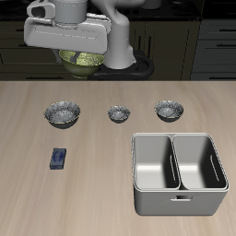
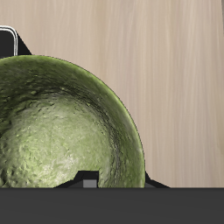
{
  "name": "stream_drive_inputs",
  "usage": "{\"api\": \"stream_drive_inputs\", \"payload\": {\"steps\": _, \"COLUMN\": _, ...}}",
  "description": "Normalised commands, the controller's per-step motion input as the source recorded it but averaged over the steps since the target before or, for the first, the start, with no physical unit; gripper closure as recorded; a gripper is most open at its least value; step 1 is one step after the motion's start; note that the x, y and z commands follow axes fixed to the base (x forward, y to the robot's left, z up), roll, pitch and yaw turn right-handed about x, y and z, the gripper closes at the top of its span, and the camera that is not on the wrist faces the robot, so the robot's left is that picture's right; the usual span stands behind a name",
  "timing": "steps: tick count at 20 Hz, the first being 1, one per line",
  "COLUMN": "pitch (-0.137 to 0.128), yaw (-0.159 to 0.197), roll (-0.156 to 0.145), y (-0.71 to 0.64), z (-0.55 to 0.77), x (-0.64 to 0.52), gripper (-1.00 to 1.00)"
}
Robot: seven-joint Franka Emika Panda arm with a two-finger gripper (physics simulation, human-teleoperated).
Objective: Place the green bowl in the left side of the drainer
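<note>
Green bowl [image 2: 61, 131] held beneath claw [image 1: 81, 53]

the green bowl [image 2: 61, 131] is mottled yellow-green. three bowls [image 1: 64, 112] are grey and patterned, the drainer [image 1: 179, 199] plain grey. the table [image 1: 92, 184] is pale woodgrain.

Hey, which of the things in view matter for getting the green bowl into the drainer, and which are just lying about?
Belongs to the job:
green bowl, up at the hand, lifted above the table
drainer, both compartments empty

Just lying about:
three grey bowls in a row
small blue object in front of the left grey bowl
</note>
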Motion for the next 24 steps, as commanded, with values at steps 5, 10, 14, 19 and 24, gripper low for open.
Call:
{"api": "stream_drive_inputs", "payload": {"steps": 5, "pitch": 0.004, "yaw": 0.026, "roll": 0.007, "y": 0.32, "z": 0.07, "x": -0.05, "gripper": 1.0}}
{"api": "stream_drive_inputs", "payload": {"steps": 10, "pitch": 0.01, "yaw": -0.001, "roll": 0.023, "y": 0.45, "z": 0.08, "x": 0.01, "gripper": 1.0}}
{"api": "stream_drive_inputs", "payload": {"steps": 14, "pitch": -0.013, "yaw": 0.02, "roll": 0.031, "y": 0.49, "z": 0.13, "x": 0.08, "gripper": 1.0}}
{"api": "stream_drive_inputs", "payload": {"steps": 19, "pitch": -0.008, "yaw": 0.005, "roll": 0.046, "y": 0.52, "z": 0.1, "x": 0.11, "gripper": 1.0}}
{"api": "stream_drive_inputs", "payload": {"steps": 24, "pitch": -0.009, "yaw": -0.019, "roll": 0.015, "y": 0.48, "z": 0.08, "x": 0.17, "gripper": 1.0}}
